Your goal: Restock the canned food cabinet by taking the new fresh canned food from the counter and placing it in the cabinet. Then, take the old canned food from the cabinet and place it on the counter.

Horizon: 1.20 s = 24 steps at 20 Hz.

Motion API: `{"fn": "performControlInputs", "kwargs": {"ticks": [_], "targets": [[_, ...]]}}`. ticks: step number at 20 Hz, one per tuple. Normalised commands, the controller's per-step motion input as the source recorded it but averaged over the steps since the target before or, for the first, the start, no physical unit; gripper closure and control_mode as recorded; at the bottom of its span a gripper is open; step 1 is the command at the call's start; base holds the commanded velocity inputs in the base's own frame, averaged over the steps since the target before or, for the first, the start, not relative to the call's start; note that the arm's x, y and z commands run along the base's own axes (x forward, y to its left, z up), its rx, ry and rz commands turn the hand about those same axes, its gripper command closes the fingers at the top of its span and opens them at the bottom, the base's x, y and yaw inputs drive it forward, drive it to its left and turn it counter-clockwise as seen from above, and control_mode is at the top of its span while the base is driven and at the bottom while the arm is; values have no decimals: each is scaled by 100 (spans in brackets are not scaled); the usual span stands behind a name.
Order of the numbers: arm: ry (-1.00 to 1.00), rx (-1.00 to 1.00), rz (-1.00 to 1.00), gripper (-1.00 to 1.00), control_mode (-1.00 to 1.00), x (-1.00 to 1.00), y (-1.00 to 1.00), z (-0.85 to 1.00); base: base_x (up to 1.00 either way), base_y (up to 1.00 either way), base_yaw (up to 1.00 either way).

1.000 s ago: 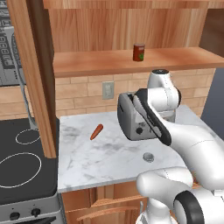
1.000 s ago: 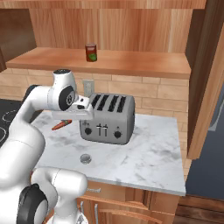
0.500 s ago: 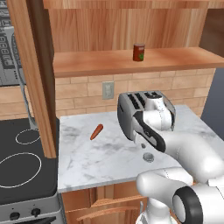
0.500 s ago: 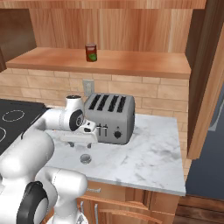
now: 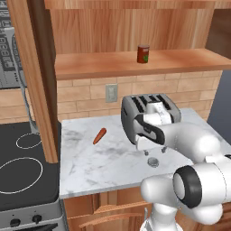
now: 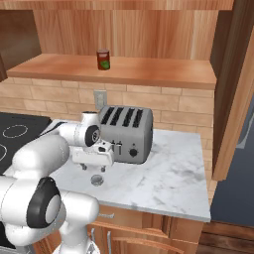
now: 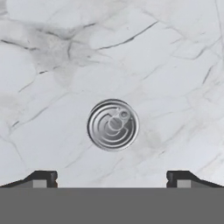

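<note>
Hovering over the flat tin (image 7: 113,124), tool (image 7: 111,177) pointed straight down at the marble surface (image 5: 90,158), fingers spread wide and holding nothing. Seen from the hand camera, tin centred between the two fingertips (image 7: 41,177), lid up with its pull ring showing, lying flat on the marble and apart from both tips.

From the left base camera, tin (image 5: 153,162) near the front edge of the surface, just ahead of the toaster (image 5: 135,115), with the tool (image 5: 151,149) directly above it. From the right base camera, same tin (image 6: 97,180) close to the front edge, tool (image 6: 94,166) above, toaster (image 6: 126,131) just behind.

Red can (image 5: 143,53) upright on the cabinet shelf (image 5: 113,65), toward its back, well apart from everything below; also visible from the right side (image 6: 103,59).

Carrot (image 5: 99,136) lying toward the left edge of the surface, well apart from the tin. Black stovetop (image 5: 22,171) beyond that left edge.
</note>
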Motion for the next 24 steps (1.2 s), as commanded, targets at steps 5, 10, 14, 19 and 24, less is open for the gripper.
{"fn": "performControlInputs", "kwargs": {"ticks": [5, 10, 14, 19, 24], "targets": [[2, 0, -5, -100, -100, 0, -8, -56, 0, 0, 0], [0, 0, -2, -100, -100, 0, 0, -52, 0, 0, 0], [-1, 0, 0, -100, -100, 0, 0, -24, 0, 0, 0], [-2, 4, 0, -100, -100, 0, 0, -19, 0, 0, 0], [-6, 1, 0, -100, -100, 0, 0, -21, 0, 0, 0]]}}
